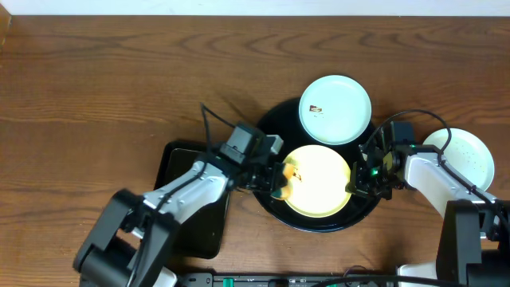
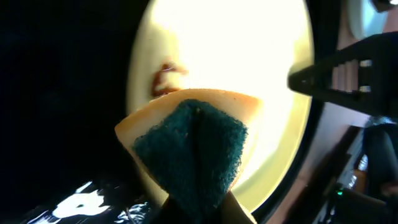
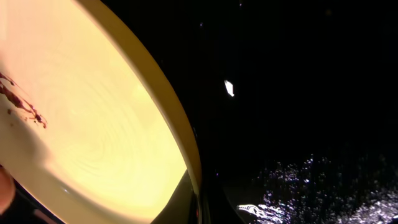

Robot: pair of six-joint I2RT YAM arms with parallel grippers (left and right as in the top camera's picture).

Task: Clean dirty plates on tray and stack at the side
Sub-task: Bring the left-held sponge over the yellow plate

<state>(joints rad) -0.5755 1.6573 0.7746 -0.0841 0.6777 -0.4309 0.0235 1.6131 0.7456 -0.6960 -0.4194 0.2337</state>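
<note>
Left gripper [image 1: 276, 180] is clamped on a yellow-and-green sponge [image 2: 193, 149], holding it at the pale yellow round plastic plate [image 1: 320, 185], just beside its brown smear [image 2: 163, 76]. Right gripper [image 1: 355, 180] pinches the opposite rim, apparently steadying it inside the large round glossy black tray [image 1: 275, 131]. A smeared light-blue plate [image 1: 335, 109] waits at the tray's far edge.

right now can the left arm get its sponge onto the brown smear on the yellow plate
Probably yes: the sponge in the left gripper sits right beside the smear on the yellow plate, nothing between them.
</note>
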